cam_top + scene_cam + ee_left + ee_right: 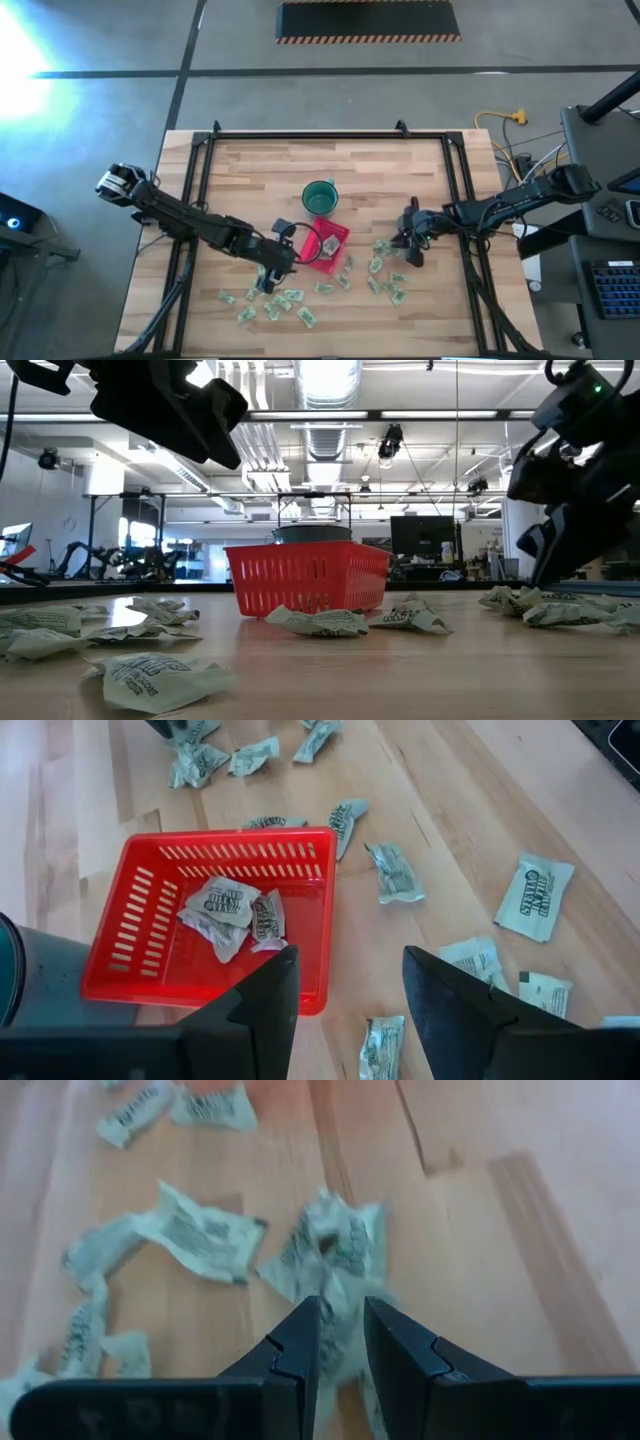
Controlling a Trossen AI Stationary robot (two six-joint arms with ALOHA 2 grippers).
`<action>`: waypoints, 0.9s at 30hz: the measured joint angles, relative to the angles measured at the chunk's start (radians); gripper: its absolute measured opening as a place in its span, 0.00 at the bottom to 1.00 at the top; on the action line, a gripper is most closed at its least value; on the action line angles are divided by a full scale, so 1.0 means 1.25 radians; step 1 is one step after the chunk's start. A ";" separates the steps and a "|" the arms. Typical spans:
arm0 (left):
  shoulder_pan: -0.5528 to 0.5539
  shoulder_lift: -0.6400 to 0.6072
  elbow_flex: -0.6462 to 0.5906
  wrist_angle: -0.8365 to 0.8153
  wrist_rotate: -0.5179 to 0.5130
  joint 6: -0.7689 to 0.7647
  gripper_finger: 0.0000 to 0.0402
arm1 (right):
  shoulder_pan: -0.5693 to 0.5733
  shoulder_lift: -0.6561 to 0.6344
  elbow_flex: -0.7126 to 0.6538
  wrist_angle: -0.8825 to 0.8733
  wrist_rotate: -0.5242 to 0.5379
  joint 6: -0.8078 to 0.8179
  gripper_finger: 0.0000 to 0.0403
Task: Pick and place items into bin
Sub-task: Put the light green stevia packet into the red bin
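Note:
The red bin (338, 232) sits near the table's middle, with the dark-green cup (320, 197) just beyond it. A few wrapped items (228, 906) lie inside the bin (130, 925). More pale green-and-white items lie loose on the wood near the front edge (290, 300) and to the bin's right (385, 270). My left gripper (350, 955) is open and hovers by the bin's near-left corner (268, 278), holding nothing. My right gripper (412, 255) is over the right-hand cluster, shut on one item (335, 1265). My right gripper (341, 1302) pinches a crumpled wrapped item between its two fingers, by the end of the wrapper nearest them (340, 1320). The fingers come from above, slanting down from the table's right. Most of the wrapper spreads out beyond the fingertips; whether it is off the wood I cannot tell.
The cup stands against the bin's far-left side (10, 980). Black frame rails (200, 180) run along the table's left, far and right sides. Bare wood lies beyond the cup toward the far edge. In the low view, items (320, 622) lie in front of the bin (305, 575).

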 joint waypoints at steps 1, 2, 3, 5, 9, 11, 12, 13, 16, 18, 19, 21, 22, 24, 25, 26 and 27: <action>0.000 0.000 0.000 -0.001 0.000 0.000 0.40 | 0.000 0.000 -0.008 0.003 0.000 0.006 0.18; 0.000 0.000 0.000 -0.001 0.000 0.000 0.40 | 0.000 0.000 -0.015 0.009 0.002 0.009 0.18; -0.001 0.000 0.000 -0.001 0.000 0.000 0.40 | 0.000 0.000 -0.022 0.017 0.004 0.011 0.18; -0.001 0.001 0.000 -0.002 0.000 -0.001 0.40 | 0.000 0.000 -0.034 0.042 0.005 0.011 0.18; -0.001 0.001 0.000 -0.003 0.000 -0.001 0.40 | 0.000 0.000 -0.043 0.086 0.003 -0.001 0.20; -0.001 0.001 -0.001 -0.003 0.000 -0.001 0.40 | 0.000 0.000 -0.043 0.095 0.003 -0.003 0.22; -0.001 0.001 -0.001 -0.004 0.000 -0.001 0.40 | 0.000 0.000 -0.043 0.096 0.003 -0.005 0.24; 0.000 0.001 -0.001 -0.004 0.000 -0.001 0.40 | 0.000 0.000 -0.043 0.096 0.003 -0.005 0.25; 0.000 0.001 -0.001 -0.005 0.000 -0.001 0.40 | 0.000 0.000 -0.044 0.096 0.003 -0.002 0.29; 0.000 0.001 -0.001 -0.005 0.000 -0.001 0.40 | 0.000 0.000 -0.046 0.096 0.004 0.000 0.31; 0.000 0.001 -0.002 -0.005 0.000 -0.001 0.40 | 0.000 0.000 -0.047 0.096 0.004 0.000 0.32; 0.000 0.001 -0.003 -0.006 0.000 -0.001 0.40 | 0.000 0.000 -0.047 0.097 0.004 0.000 0.34; 0.000 0.001 -0.004 -0.006 0.000 -0.001 0.40 | 0.000 0.000 -0.047 0.098 0.004 0.000 0.34; 0.000 0.001 -0.007 -0.005 0.000 -0.001 0.40 | 0.000 0.000 -0.047 0.098 0.004 0.000 0.35; 0.000 0.001 -0.009 -0.005 0.000 -0.001 0.40 | 0.000 0.000 -0.047 0.097 0.004 0.000 0.36; 0.000 0.001 -0.011 -0.005 0.000 -0.001 0.40 | 0.000 0.000 -0.047 0.096 0.004 0.000 0.36; 0.000 0.001 -0.014 -0.005 0.000 -0.001 0.40 | 0.000 0.000 -0.047 0.095 0.005 0.000 0.37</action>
